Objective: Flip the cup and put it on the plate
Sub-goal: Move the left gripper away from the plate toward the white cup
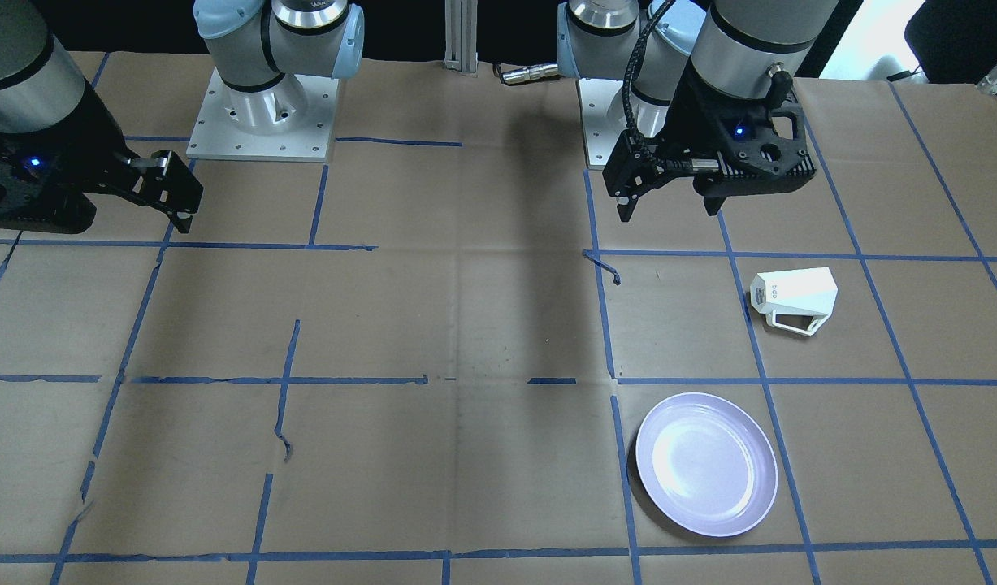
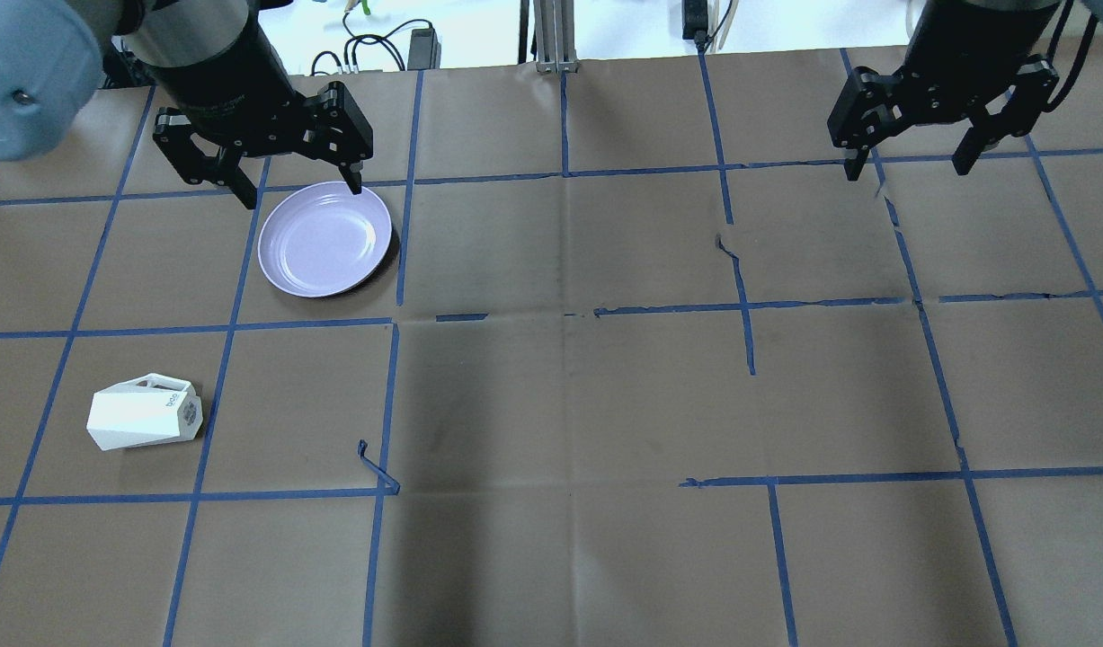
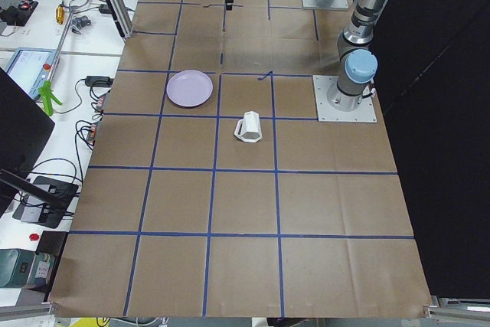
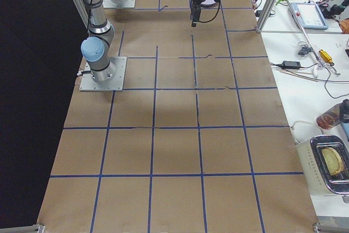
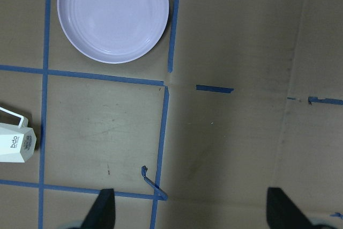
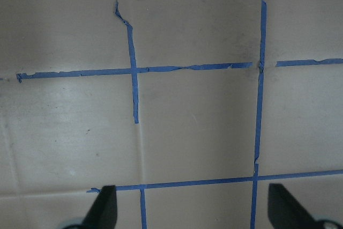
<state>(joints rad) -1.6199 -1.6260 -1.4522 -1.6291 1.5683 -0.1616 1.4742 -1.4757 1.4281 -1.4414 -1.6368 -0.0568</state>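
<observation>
The white faceted cup (image 2: 142,420) lies on its side on the brown paper, on my left side. Its narrow base points toward the table's middle and its handle is on the far side. It also shows in the front view (image 1: 795,299) and at the left edge of the left wrist view (image 5: 16,143). The lavender plate (image 2: 324,238) sits empty one tile farther out, also in the front view (image 1: 707,463) and the left wrist view (image 5: 112,14). My left gripper (image 2: 301,193) is open and empty, high above this area. My right gripper (image 2: 907,169) is open and empty, high over the right side.
Brown paper with a blue tape grid covers the table (image 2: 569,404). A loose curl of tape (image 2: 376,467) sticks up near the cup's tile. The two arm bases (image 1: 262,114) stand at the robot's edge.
</observation>
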